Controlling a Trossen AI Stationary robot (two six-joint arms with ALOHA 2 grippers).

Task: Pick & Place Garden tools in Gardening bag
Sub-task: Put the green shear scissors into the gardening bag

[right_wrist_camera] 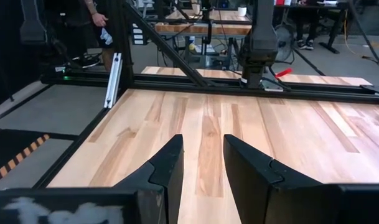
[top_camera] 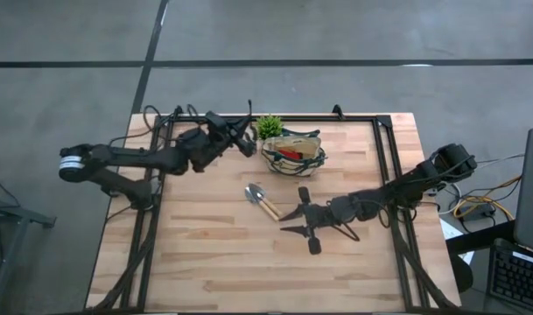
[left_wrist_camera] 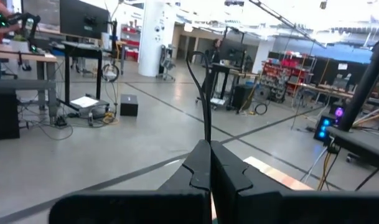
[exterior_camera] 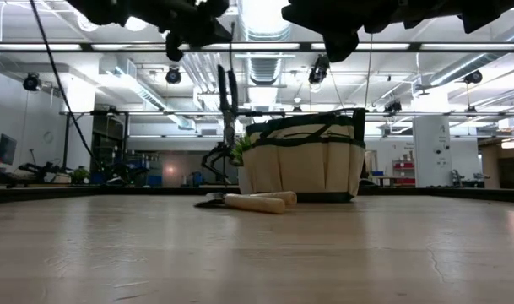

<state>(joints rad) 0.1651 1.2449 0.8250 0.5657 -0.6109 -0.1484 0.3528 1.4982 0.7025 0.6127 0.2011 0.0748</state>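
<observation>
Evidently the step in hand was the carrying of one tool to the gardening bag (top_camera: pixel 294 155), which stood on the desk (top_camera: pixel 205 254) at its far edge, just beside a small green plant (top_camera: pixel 268 126). The left tool (top_camera: pixel 246 145) hung above the desk near the bag's left side, its fingers (left_wrist_camera: pixel 229 174) clenched on the dark-handled shears (exterior_camera: pixel 229 105); in the left wrist view a thin dark rod rose straight from between the pressed fingers, and in the low view the shears hung upright beside the bag, clear of the desk. Something red and a few handles already showed inside the bag in the high view.

A trowel (top_camera: pixel 262 200) with a wooden handle lay on the desk in front of the bag, not yet picked up. The right tool (top_camera: pixel 303 223) hovered near it, towards the middle of the desk, released: the right wrist view showed its two fingers (right_wrist_camera: pixel 167 168) apart with bare wood between them and nothing held.

The next move, as I judged it, called for the left arm to bring the shears over the bag's open mouth, lower them and let go without catching the loop handles. The right arm would then have to turn towards the trowel and close on its handle.
</observation>
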